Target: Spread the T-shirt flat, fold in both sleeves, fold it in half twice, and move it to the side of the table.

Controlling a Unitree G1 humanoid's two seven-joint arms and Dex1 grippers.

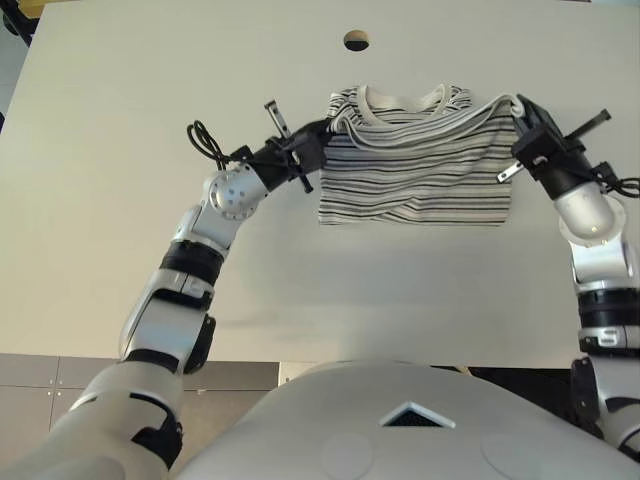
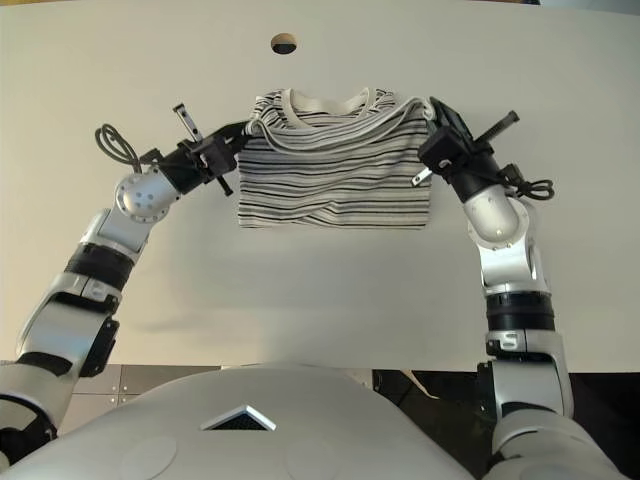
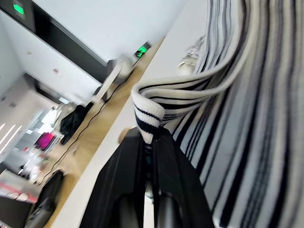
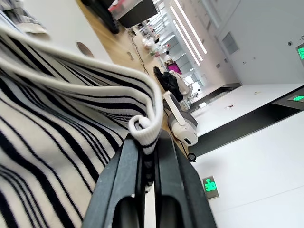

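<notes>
Striped, the one T-shirt [image 1: 415,170] is pinched at both sides by left hand [image 1: 322,135] and right hand [image 1: 522,108].

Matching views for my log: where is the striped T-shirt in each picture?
Left eye view: striped T-shirt, right of centre.
Right eye view: centre.
Left wrist view: edge clamped in left gripper.
Right wrist view: edge clamped in right gripper.
Shared landmark: round table hole beyond the shirt.
</notes>
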